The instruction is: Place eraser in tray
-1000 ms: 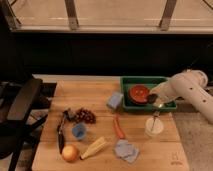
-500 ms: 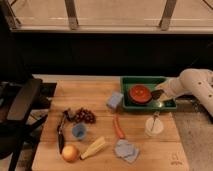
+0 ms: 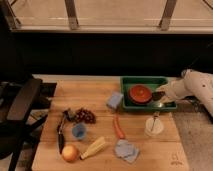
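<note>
Noting the gripper (image 3: 159,96) still at the green tray (image 3: 145,80) right end; we see the eraser (image 3: 156,95) let go from its jaws, withdrawal pending.

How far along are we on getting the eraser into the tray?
Pickup and carry look done: the gripper is over the right end of the green tray, beside the red bowl, with a small dark piece, probably the eraser, at its open jaws. In hand: releasing. Left: withdrawing.
</note>
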You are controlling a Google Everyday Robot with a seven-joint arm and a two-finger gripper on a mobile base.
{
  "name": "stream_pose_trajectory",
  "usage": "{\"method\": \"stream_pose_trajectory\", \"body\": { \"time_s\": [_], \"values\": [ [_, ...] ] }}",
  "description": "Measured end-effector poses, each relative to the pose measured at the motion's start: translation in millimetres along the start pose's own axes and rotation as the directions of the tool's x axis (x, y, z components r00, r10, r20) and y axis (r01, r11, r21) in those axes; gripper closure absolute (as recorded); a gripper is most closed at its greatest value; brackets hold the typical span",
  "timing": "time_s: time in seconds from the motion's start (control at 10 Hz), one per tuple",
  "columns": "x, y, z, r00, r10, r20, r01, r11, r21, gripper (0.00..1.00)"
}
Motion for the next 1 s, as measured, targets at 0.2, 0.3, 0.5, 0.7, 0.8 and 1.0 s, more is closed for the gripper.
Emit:
{"method": "stream_pose_trajectory", "body": {
  "time_s": [0.2,0.3,0.5,0.7,0.8,1.0],
  "values": [
    [-2.2,2.6,-0.1,1.000,-0.007,-0.006,0.007,1.000,-0.008,0.20],
    [-1.9,3.1,-3.2,1.000,-0.009,-0.017,0.009,1.000,-0.006,0.20],
    [1.2,8.1,-26.7,0.997,-0.009,-0.070,0.010,1.000,0.014,0.20],
    [5.8,25.0,-52.6,0.993,0.006,-0.119,-0.003,0.999,0.033,0.20],
    [7.3,30.9,-59.0,0.991,0.013,-0.133,-0.008,0.999,0.036,0.20],
    [4.7,30.4,-58.5,0.991,0.010,-0.133,-0.005,0.999,0.035,0.20]
  ]
}}
